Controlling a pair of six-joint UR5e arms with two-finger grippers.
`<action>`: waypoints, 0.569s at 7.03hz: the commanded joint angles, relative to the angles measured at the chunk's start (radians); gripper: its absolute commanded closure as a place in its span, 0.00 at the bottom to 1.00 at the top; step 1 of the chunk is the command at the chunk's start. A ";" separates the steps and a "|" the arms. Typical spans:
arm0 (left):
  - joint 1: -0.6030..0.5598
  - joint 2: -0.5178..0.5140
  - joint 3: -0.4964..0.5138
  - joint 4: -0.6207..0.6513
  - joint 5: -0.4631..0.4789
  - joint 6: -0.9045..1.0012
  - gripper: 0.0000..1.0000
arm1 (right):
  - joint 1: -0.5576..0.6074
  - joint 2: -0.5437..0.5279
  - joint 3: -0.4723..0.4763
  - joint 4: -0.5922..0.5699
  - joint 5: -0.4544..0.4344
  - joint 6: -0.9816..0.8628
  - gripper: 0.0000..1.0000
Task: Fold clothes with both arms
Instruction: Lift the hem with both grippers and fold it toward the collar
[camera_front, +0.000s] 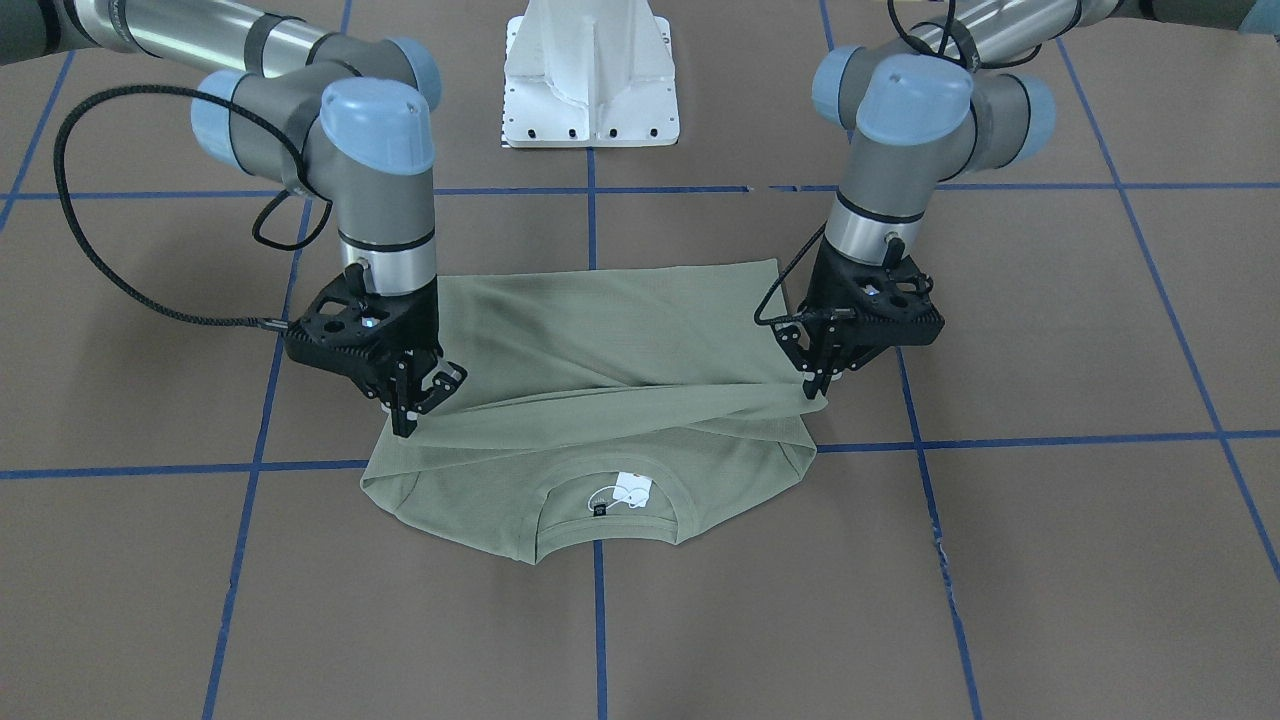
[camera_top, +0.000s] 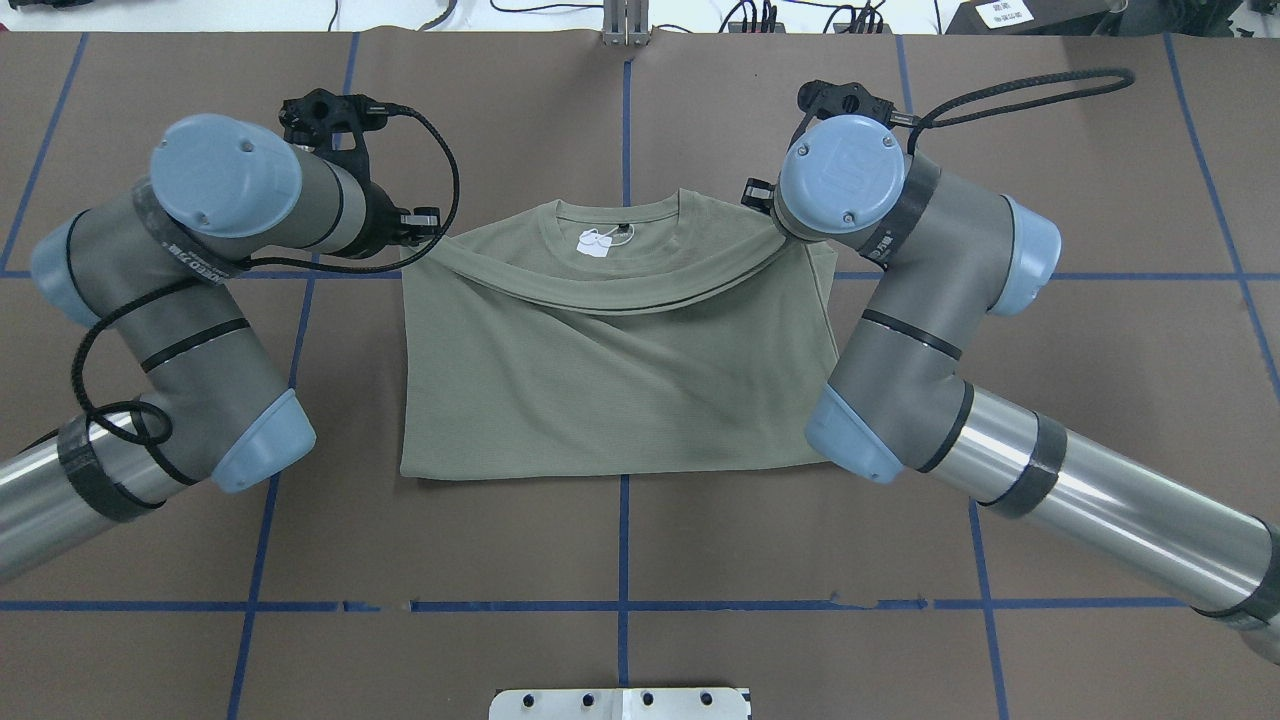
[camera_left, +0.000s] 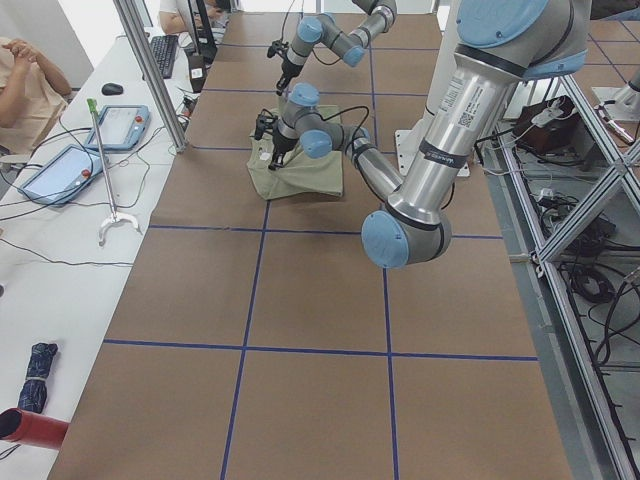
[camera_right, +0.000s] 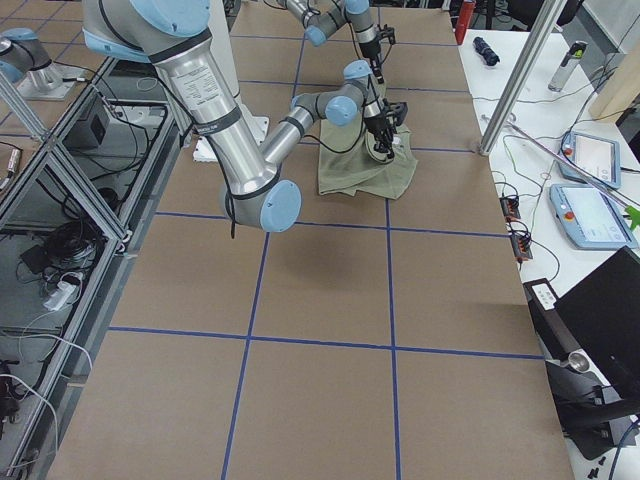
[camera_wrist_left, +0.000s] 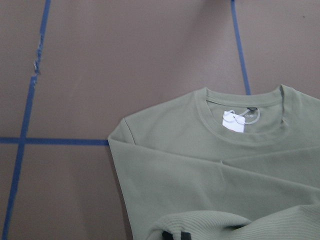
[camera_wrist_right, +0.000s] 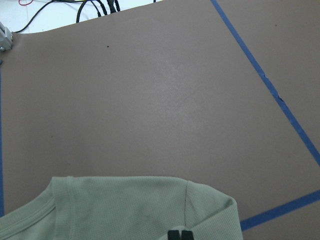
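The sage-green shirt (camera_front: 600, 330) lies mid-tabletop (camera_front: 1050, 560), with its collar (camera_front: 640, 533) toward the edge away from the robot and its white tag (camera_front: 632, 490) showing. The left claw (camera_front: 818, 388) and right claw (camera_front: 405, 418) are each clamped on one end of the doubled-over fabric. They hold that edge stretched between them, just short of the collar and well above the layer beneath.

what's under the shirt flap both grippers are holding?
Only more of the shirt: its shoulder layer, with collar and white tag poking out past the flap. Sleeves don't show; the table beneath is covered.
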 joint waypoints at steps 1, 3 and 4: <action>-0.002 -0.054 0.136 -0.040 0.017 0.001 1.00 | 0.038 0.029 -0.117 0.071 0.027 -0.037 1.00; 0.000 -0.071 0.186 -0.041 0.025 0.021 1.00 | 0.049 0.029 -0.144 0.074 0.027 -0.056 1.00; 0.000 -0.071 0.186 -0.041 0.025 0.036 1.00 | 0.056 0.029 -0.146 0.074 0.027 -0.063 1.00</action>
